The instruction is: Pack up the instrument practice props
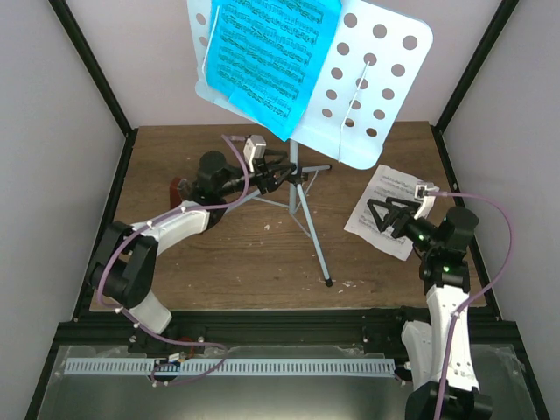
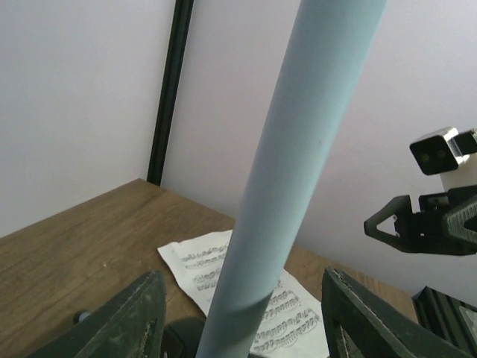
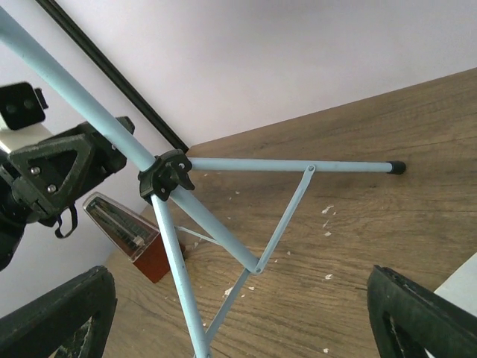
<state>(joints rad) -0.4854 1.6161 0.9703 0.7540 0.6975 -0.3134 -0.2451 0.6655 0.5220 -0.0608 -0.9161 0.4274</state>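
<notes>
On the table (image 1: 245, 258), metronome (image 1: 178, 186) left of music stand (image 1: 296, 175), sheet (image 1: 391, 182) to its right.

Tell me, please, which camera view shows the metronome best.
The right wrist view: the metronome stands nearly whole, behind a tripod leg. The top view shows only its red edge beside the left arm. The left wrist view shows none of it.

Brown wooden table (image 1: 245, 262), pale walls (image 1: 52, 131), black corner posts (image 1: 88, 61), white slotted strip (image 1: 262, 366)
</notes>
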